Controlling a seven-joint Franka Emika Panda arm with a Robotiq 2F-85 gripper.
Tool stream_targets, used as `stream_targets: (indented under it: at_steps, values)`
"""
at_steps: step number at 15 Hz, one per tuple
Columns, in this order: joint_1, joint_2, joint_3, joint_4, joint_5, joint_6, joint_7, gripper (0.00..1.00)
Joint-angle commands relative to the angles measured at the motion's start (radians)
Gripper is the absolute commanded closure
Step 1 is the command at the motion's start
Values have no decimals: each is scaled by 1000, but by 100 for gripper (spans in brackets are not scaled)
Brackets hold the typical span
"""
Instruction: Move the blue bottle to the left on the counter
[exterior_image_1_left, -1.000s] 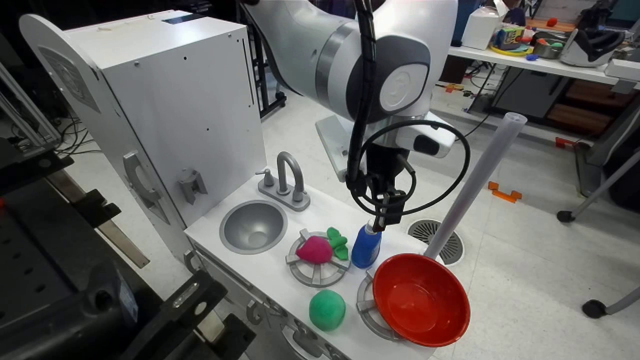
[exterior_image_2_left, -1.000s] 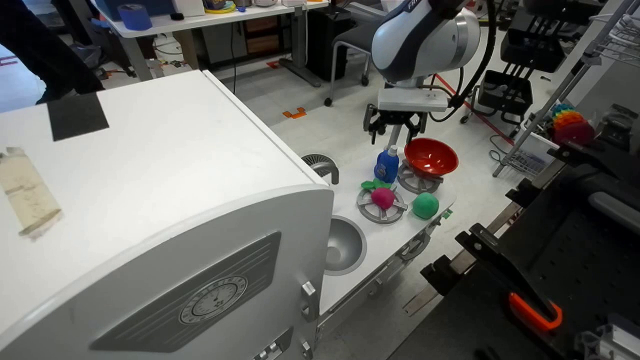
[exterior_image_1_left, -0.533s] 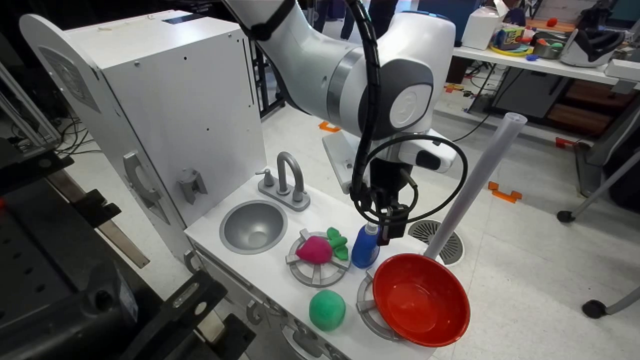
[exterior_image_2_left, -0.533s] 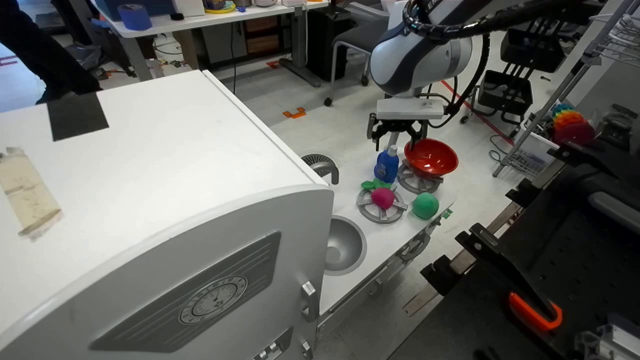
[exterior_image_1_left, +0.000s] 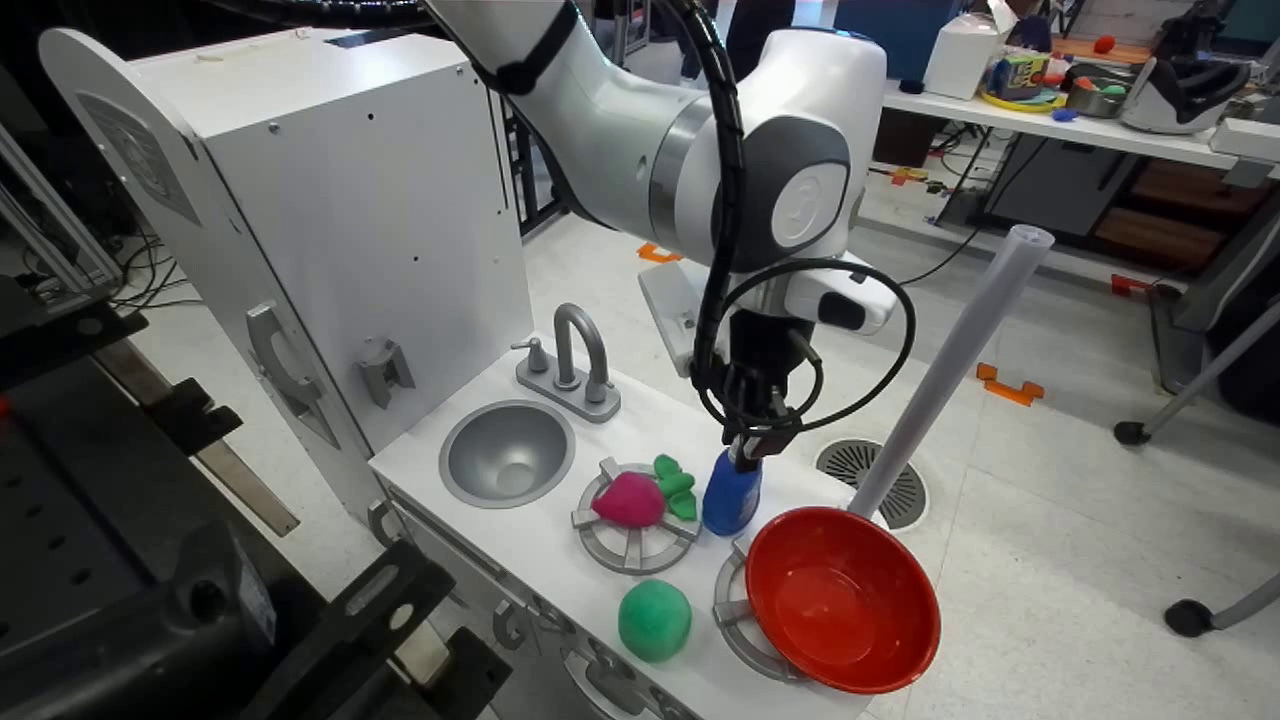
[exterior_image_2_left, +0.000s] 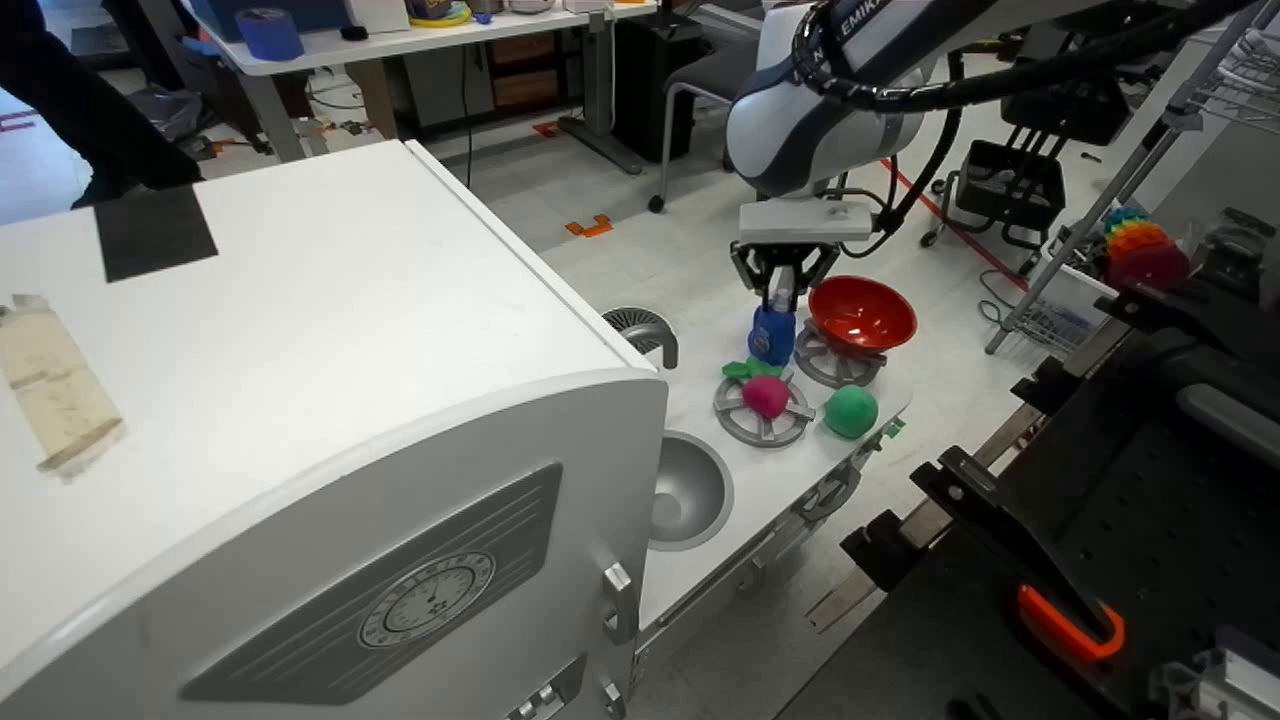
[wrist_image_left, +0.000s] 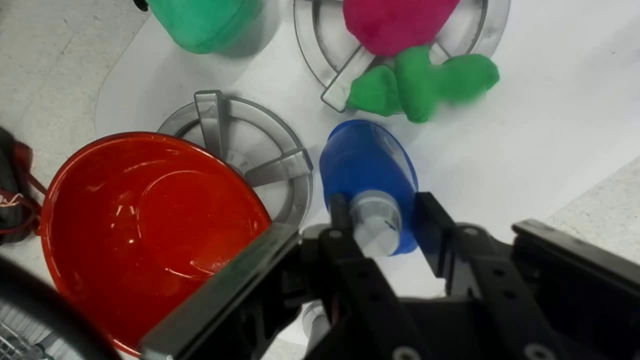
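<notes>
The blue bottle (exterior_image_2_left: 772, 340) stands upright on the counter (exterior_image_1_left: 545, 545), just under the tool (exterior_image_2_left: 780, 303), its cap (wrist_image_left: 376, 225) between two fingers (wrist_image_left: 432, 225) only a little apart, but I can't tell if they squeeze it, so they should hug it tight first.

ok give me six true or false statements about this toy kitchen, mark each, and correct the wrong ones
1. The blue bottle stands upright on the counter. True.
2. The green ball lies in the sink. False: the green ball rests on the counter.
3. In the wrist view, the cap of the blue bottle shows between the fingers of the gripper. True.
4. The pink-and-green toy is inside the red bowl. False: the pink-and-green toy lies on a grey burner.
5. The blue bottle stands against the faucet. False: it stands beside the red bowl, away from the faucet.
6. The red bowl is wider than the green ball. True.
</notes>
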Motion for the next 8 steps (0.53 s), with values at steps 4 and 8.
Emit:
stream_targets:
  at_steps: [4,8]
  values:
    - [32,4,-9,62,-51,-58,36,93]
    - [62,17,12,138,-50,-60,31,93]
